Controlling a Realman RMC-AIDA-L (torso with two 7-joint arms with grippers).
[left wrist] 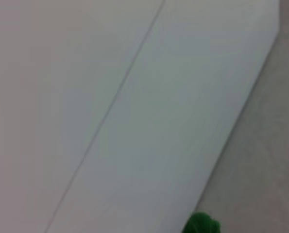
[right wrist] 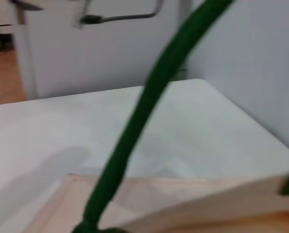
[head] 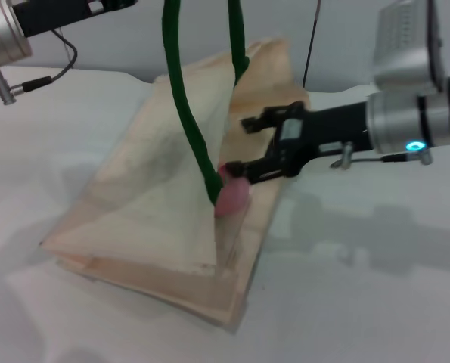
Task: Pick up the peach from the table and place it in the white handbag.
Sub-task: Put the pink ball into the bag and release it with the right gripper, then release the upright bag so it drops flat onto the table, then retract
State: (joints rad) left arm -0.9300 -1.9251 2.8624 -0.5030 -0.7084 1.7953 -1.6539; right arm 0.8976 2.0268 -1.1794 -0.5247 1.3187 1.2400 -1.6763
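- The surface [head: 376, 302], covered in pale grey-white, carries the white handbag [head: 149, 219]; every place below is given from the bag.
- The white handbag lies with its long axis running from its near corner up to its far end. Its upper panel is drawn up into a tent, so the mouth gapes along the side facing the robot's right.
- The green handles [head: 187, 113] rise straight up from the bag's mouth and out of view at the top, where the left arm reaches. The left end effector is nearly closed, most likely on the green handles.
- One handle strand hangs right at the opening, just in front of the fruit. That is the main thing in the way of a clean drop or a pull-back.
- The right end effector [head: 247, 151] is at the bag's open edge, reaching in from the right. Its fingers are spread apart, one above and one just beside the fruit, gripping nothing as far as I can judge.
- The peach [head: 234, 197] sits at the mouth on the bag's lower panel, just below and nearer than the right end effector. It looks delivered, so the next move is probably a withdrawal to the right.
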